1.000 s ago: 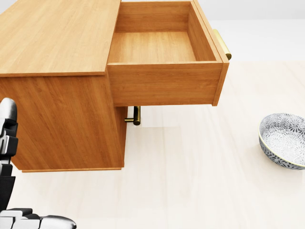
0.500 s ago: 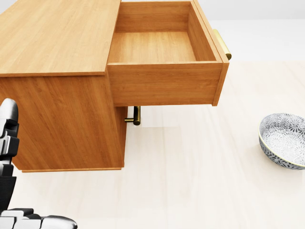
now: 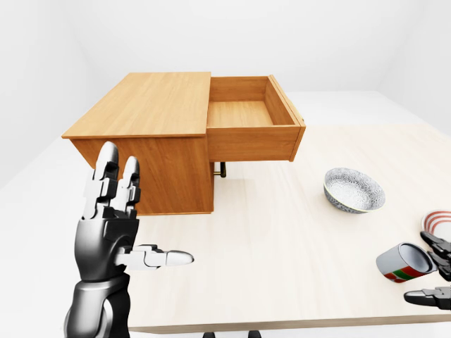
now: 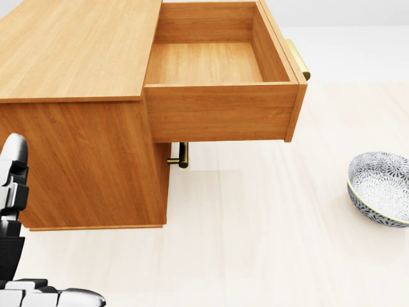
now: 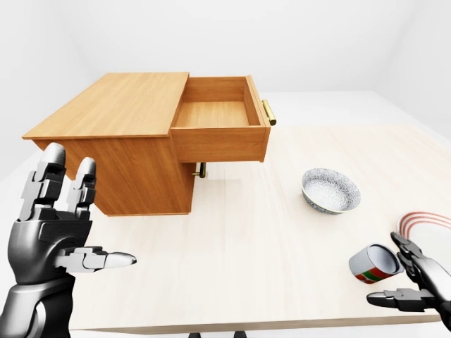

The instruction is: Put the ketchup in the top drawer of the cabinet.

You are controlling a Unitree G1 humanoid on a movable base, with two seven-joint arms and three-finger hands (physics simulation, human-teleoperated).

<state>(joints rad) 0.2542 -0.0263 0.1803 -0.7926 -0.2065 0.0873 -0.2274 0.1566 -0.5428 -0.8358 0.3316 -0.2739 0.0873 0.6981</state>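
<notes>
Steel-grey, my right hand (image 5: pixel 412 282) is spread around the tipped-over ketchup can (image 5: pixel 375 264) without gripping it, so a clumsy close could roll it off the table edge (image 5: pixel 282 325), well apart from the open top drawer (image 5: pixel 215 116).

No readable text, label, brand, number or sign in any view. Cabinet (image 3: pixel 141 134) and open top drawer (image 3: pixel 250 116): plain wood grain, no markings. Bowl (image 3: pixel 354 190), up and left of right hand (image 5: pixel 412 285): grey pattern only, no lettering. Can (image 5: pixel 373 264), just left of right hand: red, green and white bands, no legible characters. Left hand (image 3: pixel 116 225): bare metal, no markings.
</notes>
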